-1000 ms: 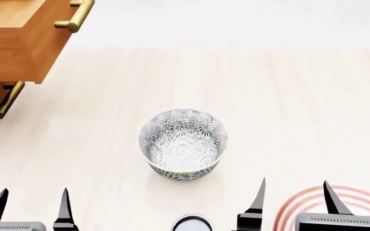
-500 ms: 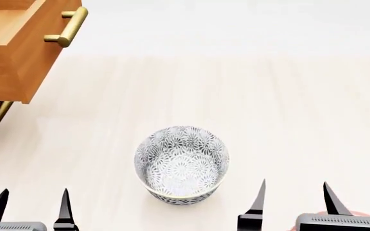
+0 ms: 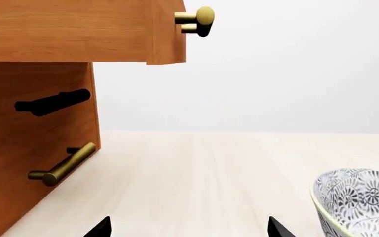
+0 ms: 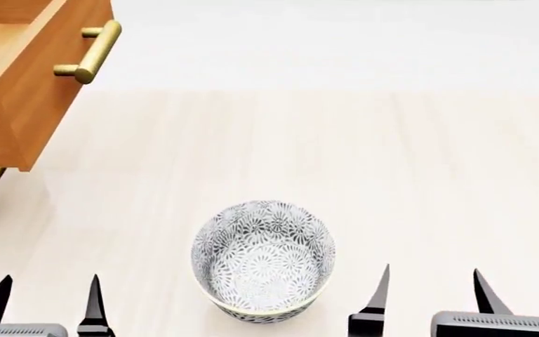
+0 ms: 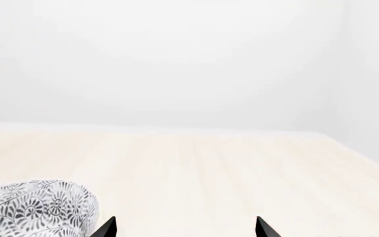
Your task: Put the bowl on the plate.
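The bowl [image 4: 263,260], small, deep and white with a dense grey-black floral pattern, stands upright on the pale wooden table between my two grippers. The left wrist view catches the bowl [image 3: 360,202] at one edge, and the right wrist view has the bowl [image 5: 38,207] just beside one fingertip. My left gripper [image 4: 45,300] is open and empty, to the bowl's left. My right gripper [image 4: 431,293] is open and empty, to the bowl's right. The plate is out of view.
A wooden cabinet [image 4: 17,91] stands at the far left with its top drawer pulled out over the table and brass handles [image 4: 90,56]. A lower brass handle [image 3: 63,163] shows in the left wrist view. The pale table [image 4: 363,161] stretches ahead to a white wall.
The view has shifted: the bowl and cabinet now sit lower in the head view. The red-ringed plate and a small round object seen near the bottom edge have dropped out of view. Both grippers stay open.
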Motion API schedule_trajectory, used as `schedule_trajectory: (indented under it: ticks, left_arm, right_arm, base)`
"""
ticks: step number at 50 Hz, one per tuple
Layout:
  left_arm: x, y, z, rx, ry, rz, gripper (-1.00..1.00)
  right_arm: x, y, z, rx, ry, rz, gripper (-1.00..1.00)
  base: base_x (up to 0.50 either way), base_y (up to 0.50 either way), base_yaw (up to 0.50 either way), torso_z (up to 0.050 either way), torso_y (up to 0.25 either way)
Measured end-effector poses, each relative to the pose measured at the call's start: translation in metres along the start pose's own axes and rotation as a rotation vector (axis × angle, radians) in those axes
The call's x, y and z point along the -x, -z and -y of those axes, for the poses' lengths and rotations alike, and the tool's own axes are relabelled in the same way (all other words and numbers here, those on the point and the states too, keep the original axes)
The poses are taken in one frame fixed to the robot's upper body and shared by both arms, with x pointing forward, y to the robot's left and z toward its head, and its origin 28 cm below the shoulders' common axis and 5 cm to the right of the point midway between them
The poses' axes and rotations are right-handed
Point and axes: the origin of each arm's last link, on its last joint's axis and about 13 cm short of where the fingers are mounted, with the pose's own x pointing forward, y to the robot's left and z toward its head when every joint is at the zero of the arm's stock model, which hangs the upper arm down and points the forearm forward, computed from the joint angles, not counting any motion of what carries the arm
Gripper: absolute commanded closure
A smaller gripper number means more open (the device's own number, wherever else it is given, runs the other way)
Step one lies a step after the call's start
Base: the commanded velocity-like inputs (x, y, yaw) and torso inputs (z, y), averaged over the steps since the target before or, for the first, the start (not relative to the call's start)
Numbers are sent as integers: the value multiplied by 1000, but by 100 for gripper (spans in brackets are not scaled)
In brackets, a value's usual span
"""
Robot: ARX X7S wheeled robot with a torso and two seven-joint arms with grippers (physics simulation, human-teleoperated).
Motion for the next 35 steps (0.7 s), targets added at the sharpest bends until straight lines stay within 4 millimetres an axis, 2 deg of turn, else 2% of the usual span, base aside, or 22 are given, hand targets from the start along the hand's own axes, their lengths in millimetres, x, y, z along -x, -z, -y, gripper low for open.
schedule_trajectory:
  ticks: [11,35]
  left_arm:
    - [0,0,-1,-2,-6,0,-100]
    - [1,0,-3,-1,-19,1,-100]
  right_arm:
    - [-4,-9,-1,37,-9,-17,-100]
    - [-32,-59,-11,94,-227,-56,-100]
  base:
    - [0,0,0,0,0]
    - [0,0,0,0,0]
